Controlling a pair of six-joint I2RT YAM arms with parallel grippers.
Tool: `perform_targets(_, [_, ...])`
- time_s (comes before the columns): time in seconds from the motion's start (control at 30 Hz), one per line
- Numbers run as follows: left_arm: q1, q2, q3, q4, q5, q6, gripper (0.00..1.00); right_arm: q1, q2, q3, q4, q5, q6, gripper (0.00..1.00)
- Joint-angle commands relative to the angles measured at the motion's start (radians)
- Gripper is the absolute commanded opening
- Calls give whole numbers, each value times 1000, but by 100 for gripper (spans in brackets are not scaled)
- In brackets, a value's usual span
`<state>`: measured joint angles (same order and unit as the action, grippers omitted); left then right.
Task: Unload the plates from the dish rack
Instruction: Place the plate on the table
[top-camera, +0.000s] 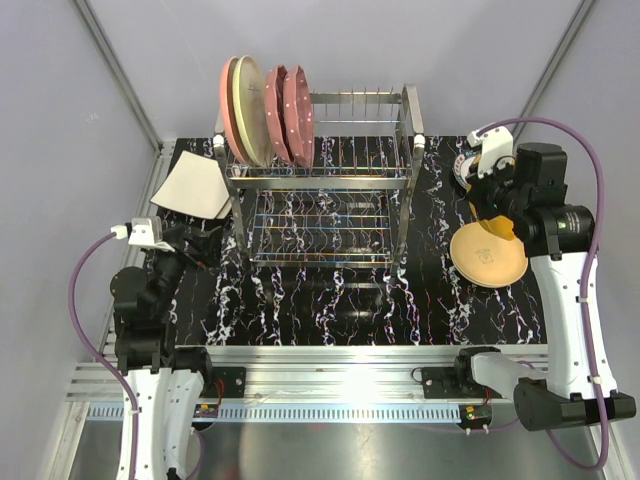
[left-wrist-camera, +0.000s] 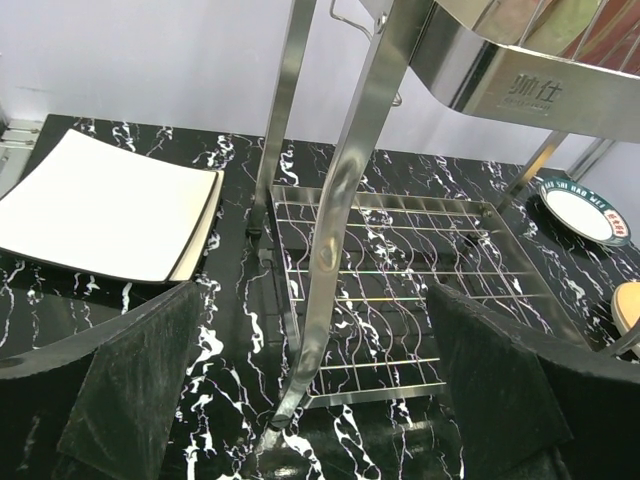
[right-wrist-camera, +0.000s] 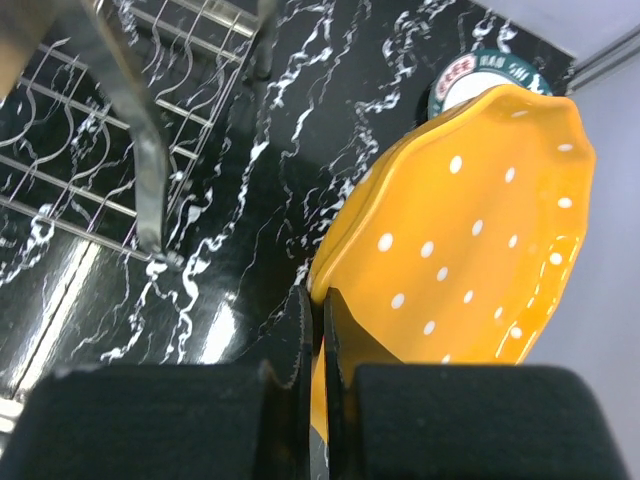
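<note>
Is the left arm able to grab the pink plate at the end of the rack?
Probably yes. The left gripper is open and empty, and the pink plate stands at the left end of the dish rack, on that arm's side, with nothing blocking it. It must rise.

Your table (top-camera: 330, 300) — black, white-veined | centre: dish rack (top-camera: 320, 215) stands on it | left: squarish white plate (top-camera: 190, 187) lies flat | right: tan plate (top-camera: 488, 258) — teal-rimmed plate (left-wrist-camera: 585, 210) behind it
</note>
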<state>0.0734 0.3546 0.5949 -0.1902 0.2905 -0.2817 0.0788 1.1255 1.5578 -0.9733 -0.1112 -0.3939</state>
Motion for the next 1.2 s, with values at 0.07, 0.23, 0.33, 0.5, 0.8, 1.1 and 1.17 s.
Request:
perform_targets(0.07, [-4,27,2,55,42,-10,99,-2,-99,-45,127,-61,-97,0])
perform_targets(0.23, [-4,30,-1,58,50,-14,99,-2,-116,-122,156,-74,-135,0])
perform_targets(0.33, [-4,30,2,55,47,-11,99,-2,-121,-174,196,-84,-195,0])
perform_targets(0.5, [-6,30,0,55,50,-11,99,-2,-112,-237,234,-105,-324,0])
perform_targets(0.8, [-4,29,0,57,53,-13,99,-2,-61,-275,228,-169,-549,0])
perform_targets(1.1, [-4,30,0,55,53,-11,99,-5,-9,-280,216,-211,-692,0])
perform_targets(1.17, [-4,30,2,55,52,-11,99,-11,-1,-286,211,-222,-724,0])
